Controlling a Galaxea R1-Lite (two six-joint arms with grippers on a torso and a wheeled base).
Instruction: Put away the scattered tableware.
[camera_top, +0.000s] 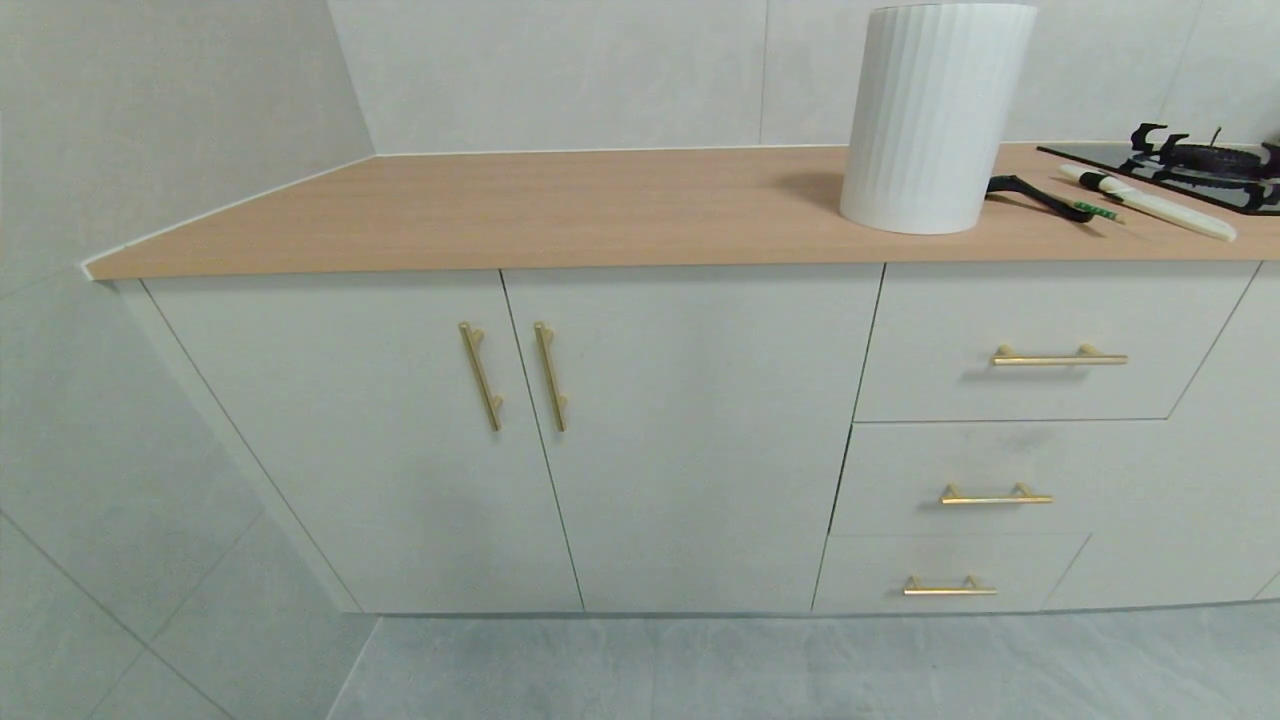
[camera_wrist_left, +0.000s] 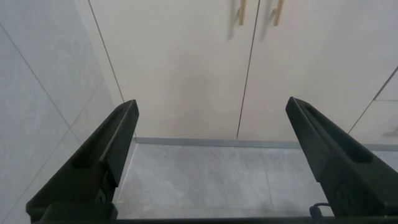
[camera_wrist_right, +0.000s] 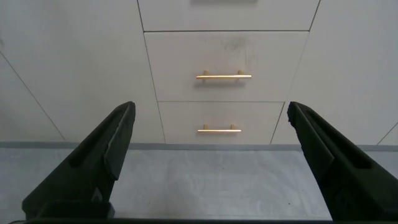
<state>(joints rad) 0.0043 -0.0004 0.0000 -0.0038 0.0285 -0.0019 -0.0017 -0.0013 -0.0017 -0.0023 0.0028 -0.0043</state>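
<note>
On the far right of the light-brown wooden countertop (camera_top: 550, 210), the scattered tableware lay just right of a tall white ribbed cylindrical container (camera_top: 935, 115): a black-handled utensil (camera_top: 1035, 195) whose handle end met the container's base, and a long white utensil (camera_top: 1150, 200) angled just beside it, both near the black gas hob (camera_top: 1205, 165) at the counter's right edge. Below the counter, two pale cabinet doors (camera_top: 690, 440) with upright brass handles (camera_top: 550, 375) stood shut on the left, and three pale drawers (camera_top: 1040, 345) with brass bar handles sat closed in a stack on the right. Down low, the left gripper (camera_wrist_left: 211, 109) hung before the foot of the cabinet doors, above the grey tiled floor (camera_wrist_left: 205, 180), its two black fingers (camera_wrist_left: 106, 155) spread wide apart and empty. Likewise low, the right gripper (camera_wrist_right: 211, 109) faced the lower two drawers, its black fingers (camera_wrist_right: 102, 155) also wide apart and holding nothing
</note>
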